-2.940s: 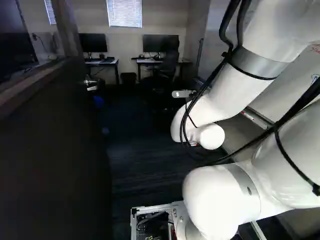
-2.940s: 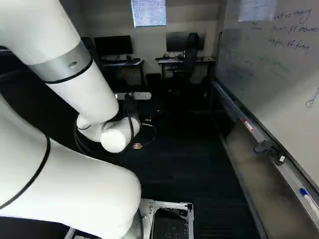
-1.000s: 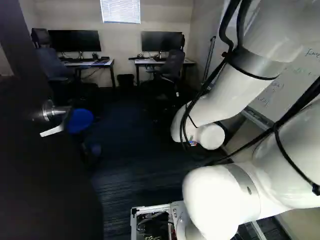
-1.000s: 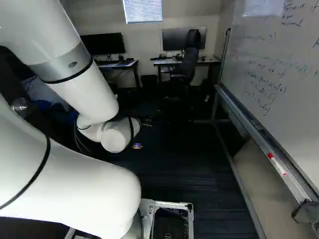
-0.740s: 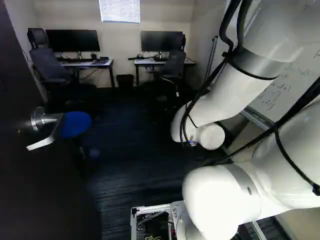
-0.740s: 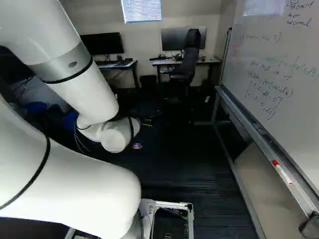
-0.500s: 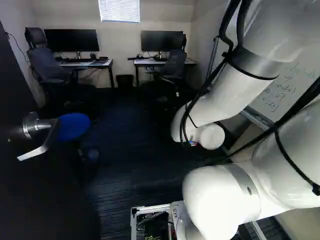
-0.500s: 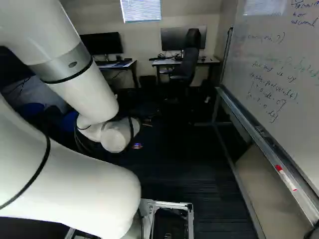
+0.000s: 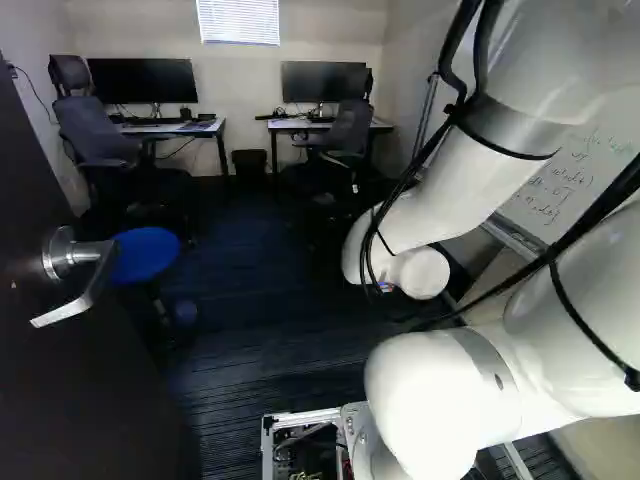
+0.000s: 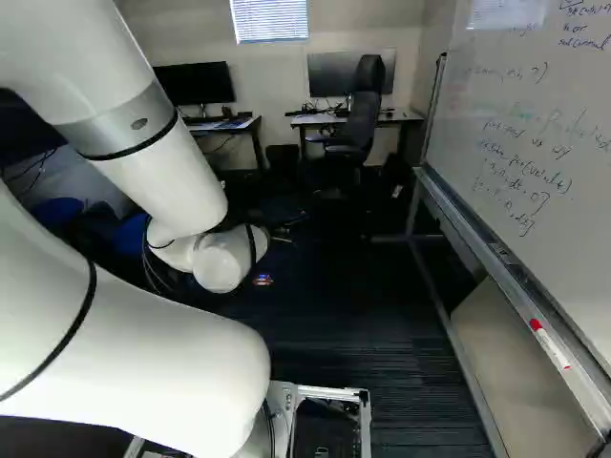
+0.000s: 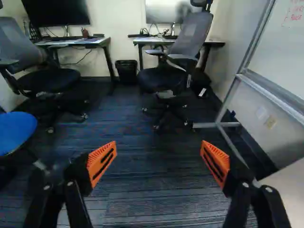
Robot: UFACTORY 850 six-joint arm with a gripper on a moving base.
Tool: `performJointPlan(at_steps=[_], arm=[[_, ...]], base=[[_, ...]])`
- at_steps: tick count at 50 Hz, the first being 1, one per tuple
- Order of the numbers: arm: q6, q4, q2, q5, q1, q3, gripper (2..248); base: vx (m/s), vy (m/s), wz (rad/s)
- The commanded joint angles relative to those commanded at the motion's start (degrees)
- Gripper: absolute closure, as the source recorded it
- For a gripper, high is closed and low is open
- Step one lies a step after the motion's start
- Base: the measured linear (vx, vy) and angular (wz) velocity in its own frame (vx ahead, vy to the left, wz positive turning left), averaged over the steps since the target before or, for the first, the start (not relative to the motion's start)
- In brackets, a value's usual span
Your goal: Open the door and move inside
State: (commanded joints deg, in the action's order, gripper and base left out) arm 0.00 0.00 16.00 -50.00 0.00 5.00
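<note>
The carpeted floor point(image 9: 265, 320) of the room runs ahead of the base, between the door and the whiteboard; this lane is what the coming move turns on, and it looks like a drive more than a reach. The dark door point(image 9: 75, 390) stands ajar at the left of the left base view, on the arm's left, its height upright and its face running along the way in; opening it seems done, moving inside only partly so. The whiteboard point(image 10: 506, 114) bounds the other side, its tray rail slanting away into the room. The white arm point(image 10: 162, 176) is folded between the two, apart from the door in the left base view; its elbow would probably need watching if the base swung towards either. Farther in, a grey office chair point(image 11: 190, 42) stands ahead of the fingers; the blue stool seat point(image 9: 145, 255) lies nearer, on the door's side, and could be brushed by a turn left. The fingers point(image 11: 100, 156) are spread wide with nothing between them, pointing into the room; the lever handle point(image 9: 75, 265) lies off to their left, outside the wrist view, and probably needs no grasp.
</note>
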Motion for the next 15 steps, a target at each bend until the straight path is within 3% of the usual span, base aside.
performJointPlan(at_steps=[15], arm=[[0.00,0.00,0.00,0.00,0.00,0.00,3]], base=[[0.000,0.000,0.000]])
